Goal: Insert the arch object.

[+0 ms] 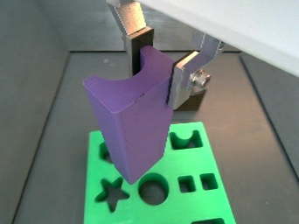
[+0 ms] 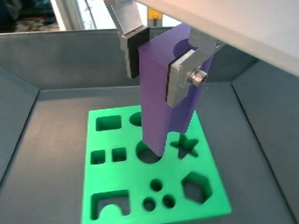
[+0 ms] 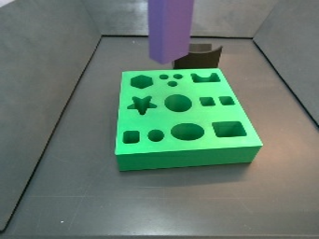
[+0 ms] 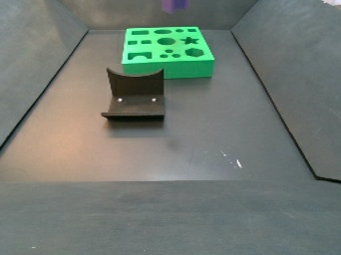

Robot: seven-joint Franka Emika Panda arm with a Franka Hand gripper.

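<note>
The arch object [image 1: 128,122] is a tall purple column with a semicircular scoop along one side, shown in both wrist views [image 2: 158,114]. My gripper [image 1: 162,66] is shut on its upper end, with a silver finger pressed on each side [image 2: 158,68]. The column hangs upright above the far part of the green board [image 3: 187,157], apart from it [image 3: 171,28]. The board [image 2: 135,171] has several shaped holes, among them an arch-shaped hole [image 2: 111,203] near one corner [image 3: 203,77]. The gripper itself is above the top edge of both side views.
The dark fixture [image 4: 134,95], a bracket with a scooped top on a base plate, stands on the grey floor beside the board [image 3: 200,58]. Grey bin walls [image 3: 75,112] rise on all sides of the floor.
</note>
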